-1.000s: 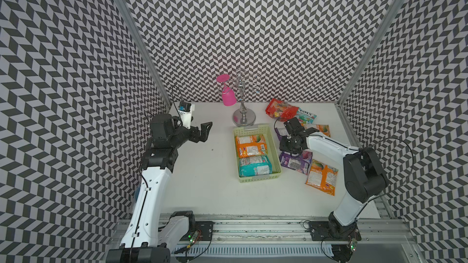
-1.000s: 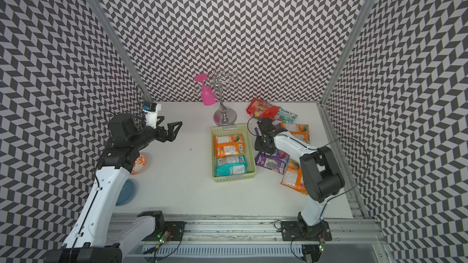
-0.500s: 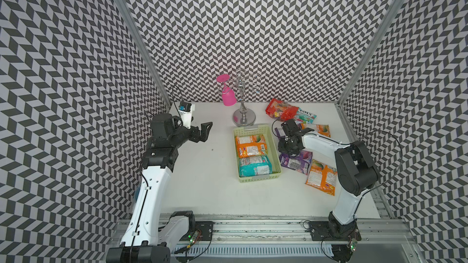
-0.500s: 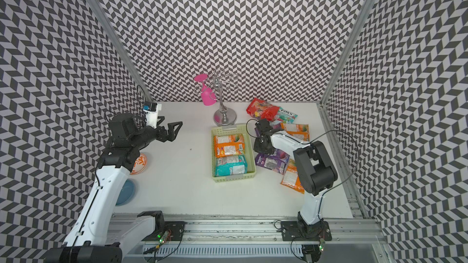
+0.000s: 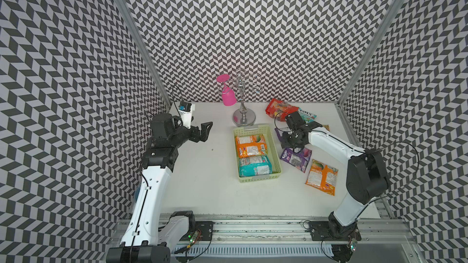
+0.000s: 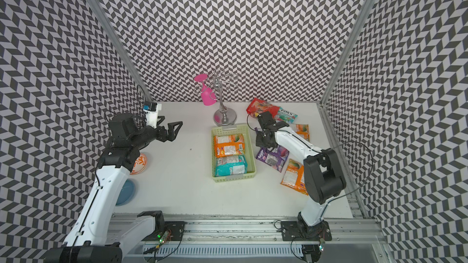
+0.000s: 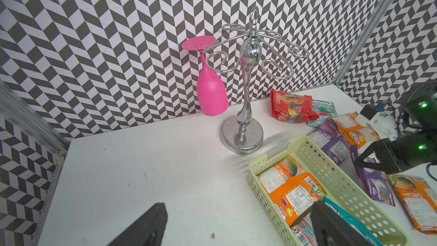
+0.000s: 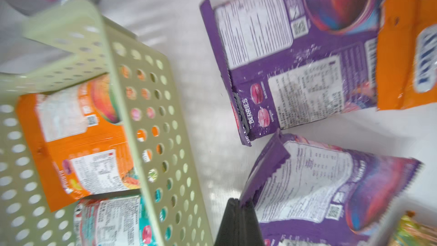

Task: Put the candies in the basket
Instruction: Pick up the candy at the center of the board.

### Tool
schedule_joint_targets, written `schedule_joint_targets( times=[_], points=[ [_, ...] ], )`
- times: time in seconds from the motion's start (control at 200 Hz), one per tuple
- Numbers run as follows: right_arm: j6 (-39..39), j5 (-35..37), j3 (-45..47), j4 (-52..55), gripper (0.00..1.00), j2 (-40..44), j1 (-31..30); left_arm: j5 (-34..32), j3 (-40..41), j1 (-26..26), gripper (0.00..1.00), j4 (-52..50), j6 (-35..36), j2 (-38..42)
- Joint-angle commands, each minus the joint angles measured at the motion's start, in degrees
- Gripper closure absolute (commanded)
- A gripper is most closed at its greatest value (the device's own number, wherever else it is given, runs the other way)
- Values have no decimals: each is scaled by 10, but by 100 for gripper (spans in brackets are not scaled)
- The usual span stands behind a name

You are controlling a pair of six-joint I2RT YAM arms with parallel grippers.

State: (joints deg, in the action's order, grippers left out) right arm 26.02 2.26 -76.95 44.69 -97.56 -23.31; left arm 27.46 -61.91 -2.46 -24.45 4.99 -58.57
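Right claw [image 8: 237, 223] has snapped shut on the edge of the near purple bag [image 8: 319, 185], just right of the basket [image 5: 253, 130], ready to lift it over, while left claw [image 5: 201, 132] waits wide open, empty

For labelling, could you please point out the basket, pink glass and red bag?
basket [image 5: 250, 130]: a top view, far rim.
pink glass [image 7: 211, 95]: left wrist view, bowl.
red bag [image 5: 280, 108]: a top view, middle.

Glossy, crinkled plastic film noted on candies [image 8: 307, 185]. Basket [image 5: 250, 129]: pale-green plastic, smooth, dull sheen. Glass stand [image 7: 247, 105]: polished, mirror-bright metal. Pink goblet [image 7: 211, 95]: smooth matt plastic. Surface [image 5: 202, 185]: white, smooth, matt, few specks seen.
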Motion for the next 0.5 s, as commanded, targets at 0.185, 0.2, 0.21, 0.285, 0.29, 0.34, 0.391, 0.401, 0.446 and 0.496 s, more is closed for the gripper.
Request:
schedule_joint_targets(
  times=[0.185, 0.2, 0.21, 0.285, 0.29, 0.34, 0.391, 0.401, 0.446, 0.496],
  points=[
    [-95, 17, -102, 90, 100, 57, 19, 22, 5, -5, 1, 15, -5, 3],
    [-99, 17, -107, 95, 100, 58, 19, 23, 4, -6, 1, 14, -5, 4],
    [-102, 17, -112, 97, 100, 58, 20, 23, 3, -6, 1, 14, -5, 3],
    [-117, 13, -135, 110, 100, 62, 21, 19, 0, -7, 1, 10, -2, 5],
    [-119, 13, -137, 111, 100, 63, 21, 18, 0, -8, 1, 11, -2, 5],
    [-135, 0, -152, 114, 100, 65, 21, 20, 7, -7, 1, 16, -2, 6],
    [-146, -3, -165, 117, 100, 67, 21, 25, 11, -8, 1, 18, -3, 6],
    [-148, -3, -168, 117, 100, 67, 21, 25, 10, -8, 1, 17, -3, 6],
    [-154, -7, -179, 119, 100, 67, 21, 25, 8, -10, 1, 14, -3, 5],
    [-160, -22, -188, 118, 100, 68, 21, 22, 6, -10, 1, 11, 0, 6]
  ],
)
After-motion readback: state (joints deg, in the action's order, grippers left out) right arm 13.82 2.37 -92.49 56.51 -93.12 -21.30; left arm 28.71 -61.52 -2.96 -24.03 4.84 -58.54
